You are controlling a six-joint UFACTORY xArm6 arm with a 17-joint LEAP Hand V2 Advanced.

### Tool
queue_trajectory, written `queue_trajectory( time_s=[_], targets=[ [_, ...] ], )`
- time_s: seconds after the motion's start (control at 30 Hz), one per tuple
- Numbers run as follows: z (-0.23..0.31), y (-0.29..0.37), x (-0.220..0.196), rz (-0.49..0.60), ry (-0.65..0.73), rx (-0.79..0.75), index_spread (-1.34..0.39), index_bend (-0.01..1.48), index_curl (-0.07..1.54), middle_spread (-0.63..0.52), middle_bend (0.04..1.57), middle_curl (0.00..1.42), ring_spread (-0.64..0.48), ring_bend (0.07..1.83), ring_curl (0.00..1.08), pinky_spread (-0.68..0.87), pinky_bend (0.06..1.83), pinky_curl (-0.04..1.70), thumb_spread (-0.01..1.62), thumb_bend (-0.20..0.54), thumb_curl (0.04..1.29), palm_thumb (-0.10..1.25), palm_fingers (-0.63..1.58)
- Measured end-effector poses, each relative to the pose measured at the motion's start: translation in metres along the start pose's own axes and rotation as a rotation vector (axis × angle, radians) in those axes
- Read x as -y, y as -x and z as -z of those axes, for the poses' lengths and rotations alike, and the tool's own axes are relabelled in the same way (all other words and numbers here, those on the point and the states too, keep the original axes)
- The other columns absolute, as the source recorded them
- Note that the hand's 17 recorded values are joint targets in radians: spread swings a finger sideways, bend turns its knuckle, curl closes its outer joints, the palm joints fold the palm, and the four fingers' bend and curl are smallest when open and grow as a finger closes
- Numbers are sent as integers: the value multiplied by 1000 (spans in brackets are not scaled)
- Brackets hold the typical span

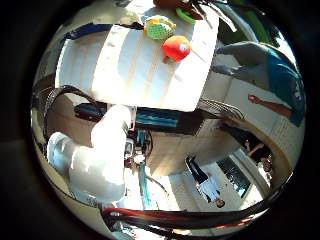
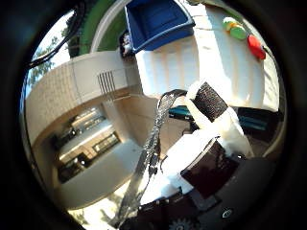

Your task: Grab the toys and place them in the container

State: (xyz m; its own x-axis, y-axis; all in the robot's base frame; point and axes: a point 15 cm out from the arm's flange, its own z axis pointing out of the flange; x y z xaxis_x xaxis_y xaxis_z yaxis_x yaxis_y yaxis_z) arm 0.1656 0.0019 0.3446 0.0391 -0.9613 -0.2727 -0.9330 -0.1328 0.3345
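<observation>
Robot hand (image 2: 211,139), built of white and black parts, fills the near side of the thumb-side view; one white finger (image 2: 213,108) with a black textured pad reaches out from the palm, roughly straight, and nothing is held in it. Whether the other fingers are curled cannot be told. White rounded arm segment (image 1: 100,160) shows close in the little-finger-side view.

Farther off stands a table with a white, faintly striped cloth, well apart from the hand. On it, near one corner, sit two soft toys just beside each other: a round red-orange plush toy (image 1: 176,48) and a green plush toy with yellow and orange trim (image 1: 159,27). Past them, at the table's edge, a flat green ring-shaped thing (image 1: 186,16) is partly cut off.

At the other end of the same table stands a deep blue plastic container (image 2: 156,21), open-topped, with nothing visible inside, well apart from the toys
</observation>
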Motion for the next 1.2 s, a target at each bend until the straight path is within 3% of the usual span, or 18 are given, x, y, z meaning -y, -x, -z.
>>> queue_trajectory(
  time_s=[0.23, 0.4, 0.63, 0.77, 0.97, 1.2],
  targets=[
    [-8, 4, 1, 52, 27, -20, -186, 187, 344, 28, 179, 311, 276, 406, 318, 444, 659, 127, 1302, -17, 348, 668, 316],
    [39, -32, 39, 5, -21, -74, -189, 186, 345, 26, 180, 317, 278, 405, 317, 445, 657, 117, 1304, -14, 346, 681, 334],
    [96, -61, 120, -4, -92, -114, -176, 183, 344, 30, 177, 322, 273, 384, 316, 436, 635, 108, 1296, -12, 348, 703, 276],
    [103, -69, 170, 17, -144, -143, -166, 187, 344, 31, 180, 327, 268, 365, 312, 425, 590, 98, 1294, -13, 351, 728, 252],
    [98, -95, 248, 38, -227, -190, -162, 184, 345, 31, 172, 328, 252, 340, 310, 411, 550, 96, 1276, -20, 357, 743, 209],
    [59, -115, 303, 84, -120, -328, -161, 145, 325, 34, 179, 331, 242, 327, 315, 390, 525, 108, 1220, -37, 357, 693, 106]
  ],
)
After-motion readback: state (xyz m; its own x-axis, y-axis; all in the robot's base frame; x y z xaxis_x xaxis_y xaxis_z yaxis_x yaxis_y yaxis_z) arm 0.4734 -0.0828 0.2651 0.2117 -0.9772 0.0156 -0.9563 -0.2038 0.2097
